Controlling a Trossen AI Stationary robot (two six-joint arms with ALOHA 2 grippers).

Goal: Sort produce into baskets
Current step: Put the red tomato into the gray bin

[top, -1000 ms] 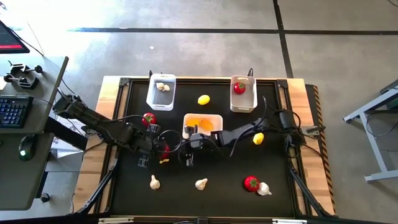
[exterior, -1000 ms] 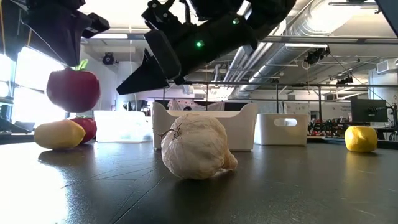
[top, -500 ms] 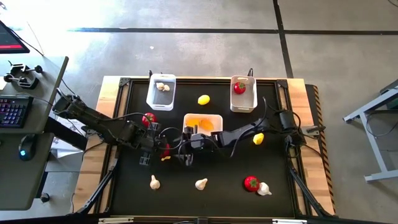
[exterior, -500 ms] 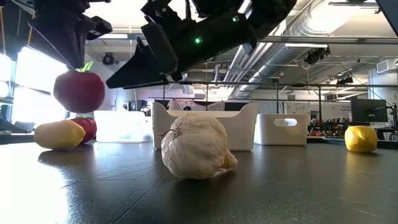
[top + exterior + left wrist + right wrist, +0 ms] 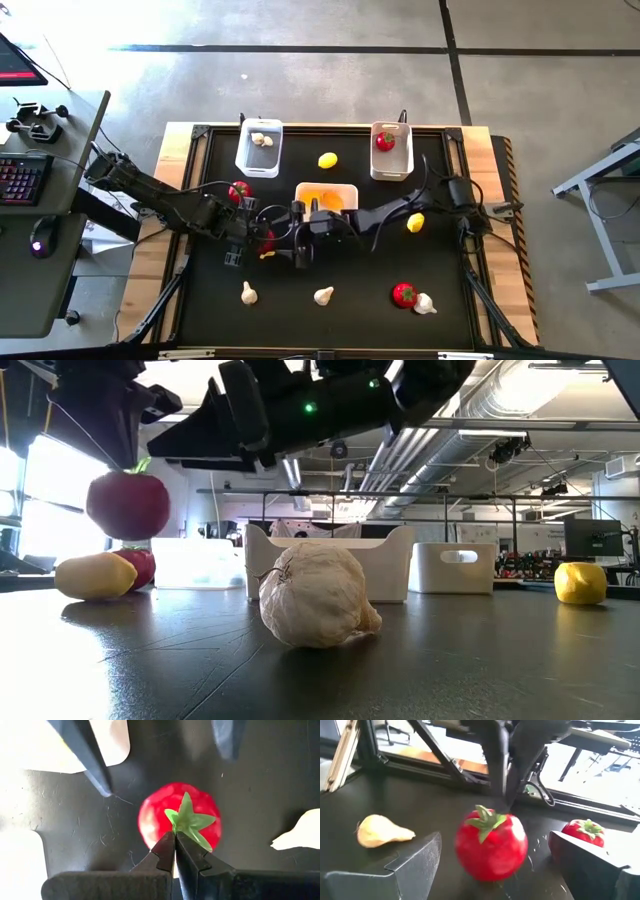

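A: A black counter (image 5: 350, 320) is seen on a concrete floor, a workshop behind it.

B: How are the jaws set?

A: The left gripper (image 5: 175, 841) is shut, its jaws pinched together on the green top of a red fruit (image 5: 178, 815), which is held lifted off the counter. The right gripper (image 5: 495, 865) stands with its jaws wide apart on either side of that fruit; nothing is clamped.

B: What is done?

A: Two garlic bulbs are in the left basket (image 5: 258, 148), a red fruit in the right basket (image 5: 391, 150), yellow pieces in the middle basket (image 5: 326, 198). Several pieces are left loose, so much sorting seems to remain.

B: What is gained between views?

A: The lift is shown only low; basket contents only from above.
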